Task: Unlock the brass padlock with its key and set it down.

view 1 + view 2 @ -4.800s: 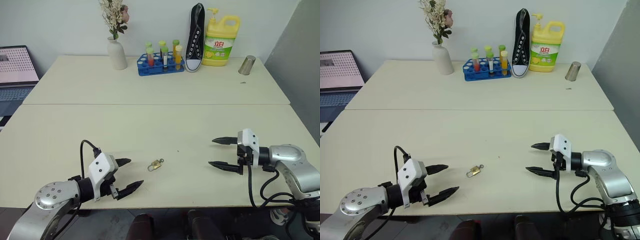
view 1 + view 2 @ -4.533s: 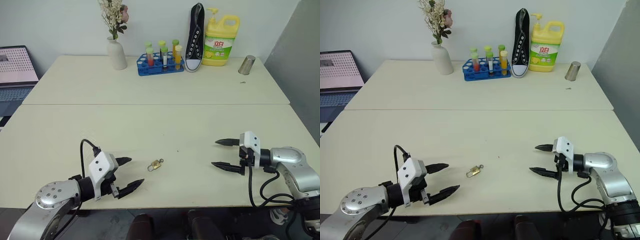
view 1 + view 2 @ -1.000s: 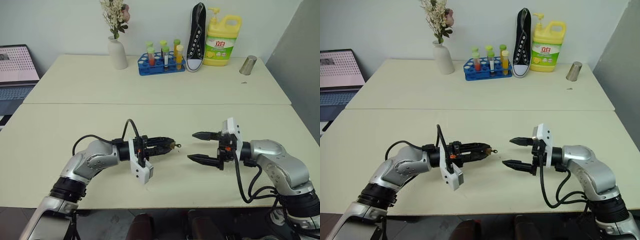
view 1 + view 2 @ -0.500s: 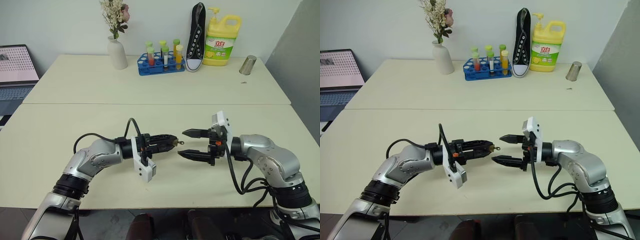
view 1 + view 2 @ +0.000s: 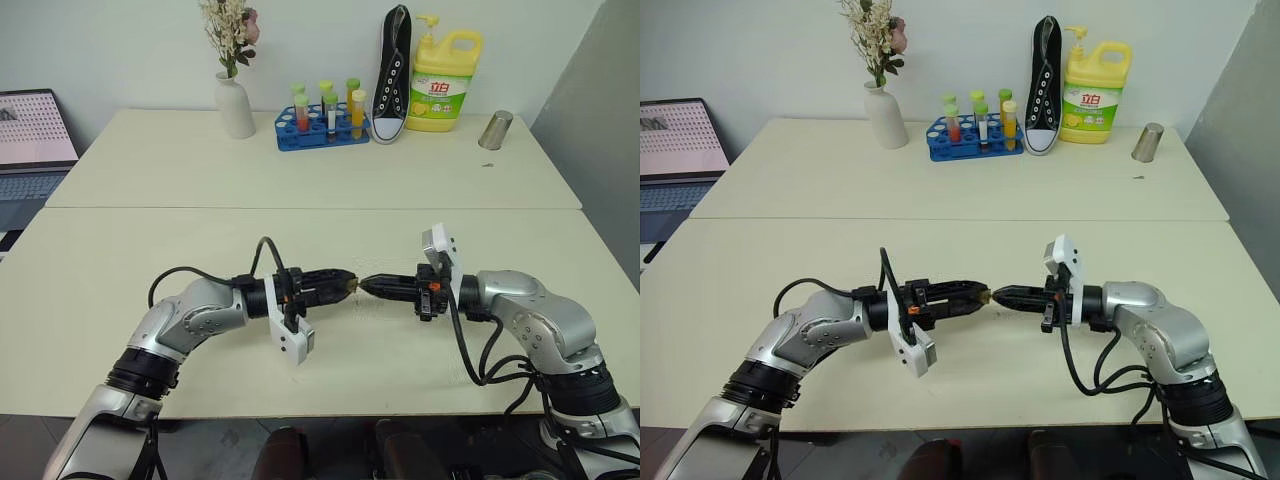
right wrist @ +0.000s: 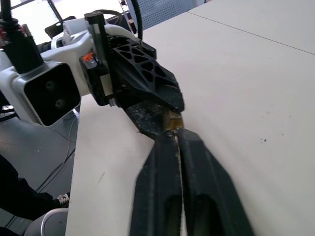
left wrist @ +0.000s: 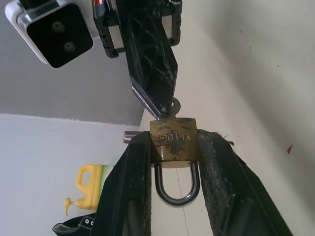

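Note:
The brass padlock [image 7: 173, 144] is pinched by its body between my left gripper's [image 5: 343, 283] fingertips, held level a little above the table [image 5: 320, 230], its silver shackle [image 7: 176, 189] pointing back along the fingers. The key [image 7: 170, 105] sticks out of the padlock's free end, and only its small silver head shows. My right gripper [image 5: 367, 284] faces the left one tip to tip, with its fingers [image 6: 162, 162] pressed together on the key's head. In the right wrist view the padlock [image 6: 173, 119] peeks out just past those tips.
Along the table's far edge stand a white vase with flowers [image 5: 234, 105], a blue rack of test tubes [image 5: 322, 122], a black shoe [image 5: 391, 75], a yellow detergent bottle [image 5: 439, 82] and a metal cup [image 5: 493, 130]. A laptop [image 5: 35, 135] sits at the far left.
My right gripper, wide open a second ago, has closed on the key's head. The left gripper has kept still with the padlock.

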